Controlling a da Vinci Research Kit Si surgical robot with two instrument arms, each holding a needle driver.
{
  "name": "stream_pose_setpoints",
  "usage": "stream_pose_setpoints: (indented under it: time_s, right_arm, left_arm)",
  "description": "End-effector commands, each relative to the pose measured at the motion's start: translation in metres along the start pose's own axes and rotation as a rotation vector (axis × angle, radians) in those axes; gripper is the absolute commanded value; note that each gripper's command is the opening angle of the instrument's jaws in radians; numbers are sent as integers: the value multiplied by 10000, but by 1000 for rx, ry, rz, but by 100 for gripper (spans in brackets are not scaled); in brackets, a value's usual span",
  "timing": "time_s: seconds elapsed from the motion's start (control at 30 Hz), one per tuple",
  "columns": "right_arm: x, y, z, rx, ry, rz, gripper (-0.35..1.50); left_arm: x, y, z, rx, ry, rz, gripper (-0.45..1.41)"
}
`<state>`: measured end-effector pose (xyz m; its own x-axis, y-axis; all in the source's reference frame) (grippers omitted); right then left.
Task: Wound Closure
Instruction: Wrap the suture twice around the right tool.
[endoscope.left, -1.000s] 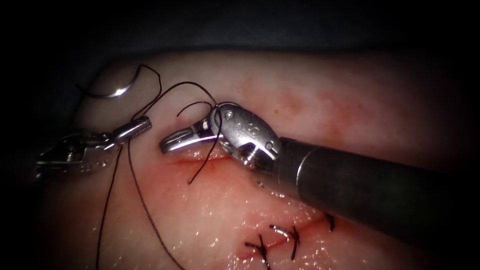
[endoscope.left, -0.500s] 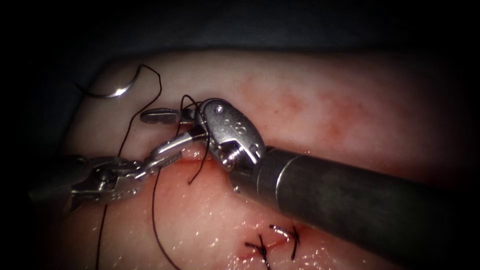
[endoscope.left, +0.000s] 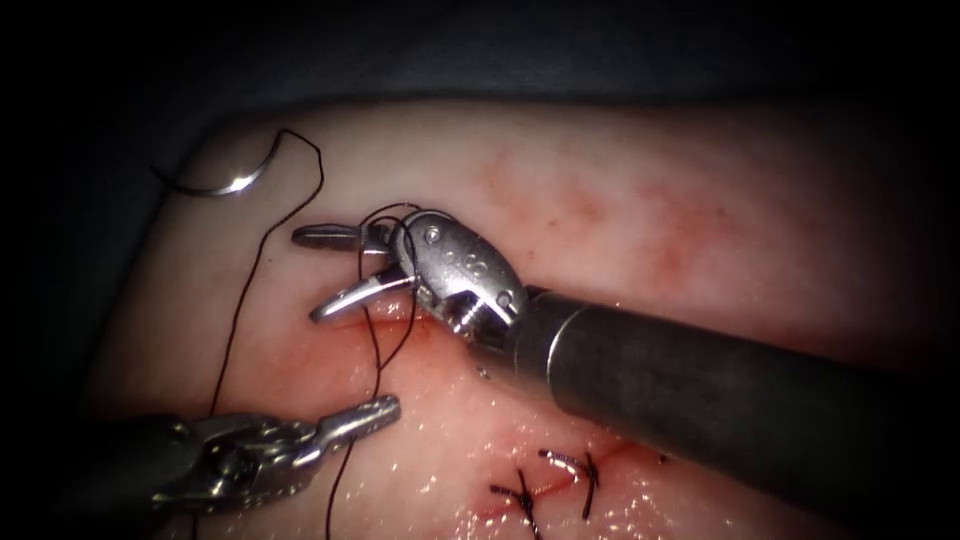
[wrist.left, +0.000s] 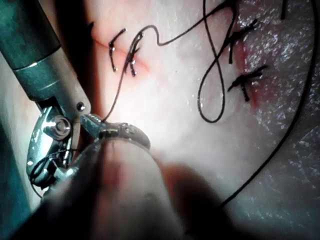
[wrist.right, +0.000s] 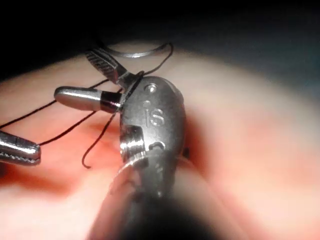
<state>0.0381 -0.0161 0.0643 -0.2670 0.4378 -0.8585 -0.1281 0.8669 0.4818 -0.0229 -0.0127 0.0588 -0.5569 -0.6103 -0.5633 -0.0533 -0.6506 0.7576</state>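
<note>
My right tool (endoscope.left: 325, 275) gapes over the cut (endoscope.left: 385, 322), thread (endoscope.left: 372, 335) looped around its jaws. My left tool (endoscope.left: 385, 408), lower left, clamps that thread. The needle (endoscope.left: 222, 183) lies free on the tissue (endoscope.left: 620, 200), upper left.

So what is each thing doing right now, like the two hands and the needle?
Right hand: open, thread looped around it, holding nothing.
Left hand: shut on the thread.
Needle: lying free on the tissue, left of the cut.
Thread: slack, trailing from the needle.
Cut: open here; stitched lower down.
</note>
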Motion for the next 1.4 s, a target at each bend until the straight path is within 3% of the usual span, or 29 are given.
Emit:
stream_pose_setpoints:
  time_s: [0.03,0.47,0.63,0.83,1.13,1.33,1.4]
  right_arm:
    - [-8,0,7,-7,-5,-7,135]
    - [-37,-30,-3,51,1,-43,133]
    - [-38,-40,-2,107,-37,-57,128]
    - [-38,-45,-7,146,-25,-58,126]
    - [-23,-45,-19,214,-6,10,109]
    - [-13,-38,-19,211,134,129,108]
    - [-12,-33,-23,198,180,158,94]
  left_arm:
    - [-2,-5,9,4,7,-8,-45]
    - [-43,-62,-11,19,60,-29,-45]
    - [-66,-68,-2,8,90,-53,-45]
    - [-98,-71,13,-16,120,-80,-45]
    - [-149,-28,32,-132,174,-124,-45]
    - [-164,8,37,-163,192,-170,-45]
    - [-166,21,36,-163,194,-184,-45]
